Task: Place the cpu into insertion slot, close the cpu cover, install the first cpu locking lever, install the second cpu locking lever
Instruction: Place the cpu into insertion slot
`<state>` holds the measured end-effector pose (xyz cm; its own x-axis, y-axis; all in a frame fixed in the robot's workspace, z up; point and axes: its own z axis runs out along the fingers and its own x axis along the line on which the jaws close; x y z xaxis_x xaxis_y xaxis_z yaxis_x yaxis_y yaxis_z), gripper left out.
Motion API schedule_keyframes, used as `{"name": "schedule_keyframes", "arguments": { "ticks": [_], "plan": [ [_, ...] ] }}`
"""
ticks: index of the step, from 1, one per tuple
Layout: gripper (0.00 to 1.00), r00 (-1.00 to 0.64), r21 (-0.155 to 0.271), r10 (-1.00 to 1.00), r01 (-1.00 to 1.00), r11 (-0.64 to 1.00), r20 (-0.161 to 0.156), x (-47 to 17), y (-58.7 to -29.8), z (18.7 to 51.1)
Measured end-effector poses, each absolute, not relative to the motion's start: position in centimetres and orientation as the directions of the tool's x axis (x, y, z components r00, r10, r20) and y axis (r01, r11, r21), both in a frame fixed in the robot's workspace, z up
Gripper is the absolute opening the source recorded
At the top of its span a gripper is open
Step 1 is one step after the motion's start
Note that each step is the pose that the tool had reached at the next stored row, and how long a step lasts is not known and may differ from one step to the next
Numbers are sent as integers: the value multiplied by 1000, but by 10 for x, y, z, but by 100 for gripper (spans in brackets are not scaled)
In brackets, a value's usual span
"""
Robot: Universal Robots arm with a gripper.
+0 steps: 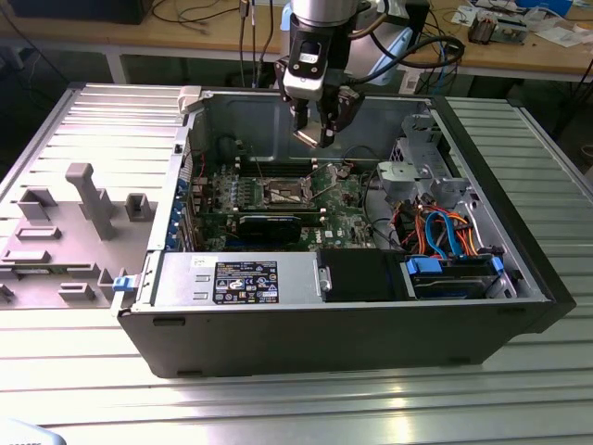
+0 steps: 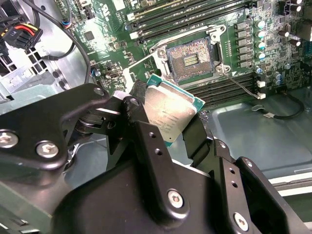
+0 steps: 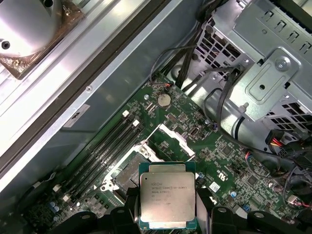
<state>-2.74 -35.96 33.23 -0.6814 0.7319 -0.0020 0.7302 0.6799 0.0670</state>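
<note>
The gripper [image 2: 168, 111] pinches the cpu [image 2: 171, 113] by two opposite edges, one black finger [image 2: 146, 141] on each side, with the metal top facing the wrist cameras. The chip hangs in the air above the board [image 3: 229, 165] and touches nothing but the fingers. In the first wrist view the cpu [image 3: 167, 196] hides part of the slot [image 3: 126, 171], so it seems close to being over it, but it is not in it.

The hold is on thin edges only, so a slip or a twist between the fingers looks like the first hazard. The chip would then drop onto the board or sit skewed. I cannot tell whether it lies level with the board. If it goes down tilted or turned the wrong way, a corner could land on the fine contacts of the slot [image 2: 190, 59] and bend them.

Just beyond the slot the cover [image 3: 171, 140] stands raised. A thin lever [image 2: 240, 87] juts out over the board at the slot's side. A finger passing too close could catch either one.

Farther off, in the exterior view, the gripper [image 1: 319, 132] hangs inside the open case [image 1: 371, 334] near its far wall. The cables [image 1: 445, 232] lie toward the case's side at the exterior view's right, well apart from the chip.
</note>
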Motion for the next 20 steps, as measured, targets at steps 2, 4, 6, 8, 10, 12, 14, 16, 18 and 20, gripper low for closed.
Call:
{"name": "schedule_keyframes", "arguments": {
  "ticks": [2,4,6,8,10,12,14,16,18,20],
  "plan": [
    [55,-680,67,733,731,679,-2,-27,-360,332],
    [55,-677,67,736,734,676,-2,-27,-360,332],
    [55,-676,67,737,736,674,-2,-27,-360,332],
    [55,-674,67,739,737,673,-2,-27,-360,332],
    [55,-673,67,740,738,671,-2,-27,-360,332],
    [55,-671,67,742,740,669,-2,-27,-360,332],
    [55,-668,67,744,743,666,-2,-27,-360,332],
    [55,-666,67,746,744,665,-2,-27,-360,332],
    [55,-665,67,747,745,664,-2,-27,-360,332],
    [55,-663,67,748,746,662,-2,-27,-360,332]
  ]
}}
